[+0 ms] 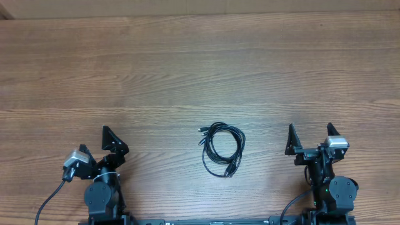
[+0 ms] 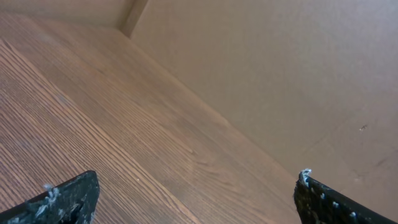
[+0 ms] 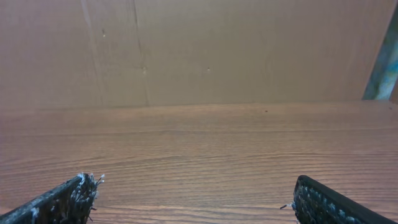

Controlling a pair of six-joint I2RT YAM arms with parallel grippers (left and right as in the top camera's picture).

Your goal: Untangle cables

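The thin black cables (image 1: pixel 222 148) lay in one tangled coil on the brown wood-grain counter (image 1: pixel 187 62), between my arms. My left fingers (image 2: pixel 68 199) and right fingers (image 3: pixel 323 202) stood spread wide and empty, well apart from it, I judged so either could reach in

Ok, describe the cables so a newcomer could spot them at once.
Look at the wooden table from overhead. Between the left arm and right arm, near the front edge, lies a coil of cables. It is the only loose, thin black loop.
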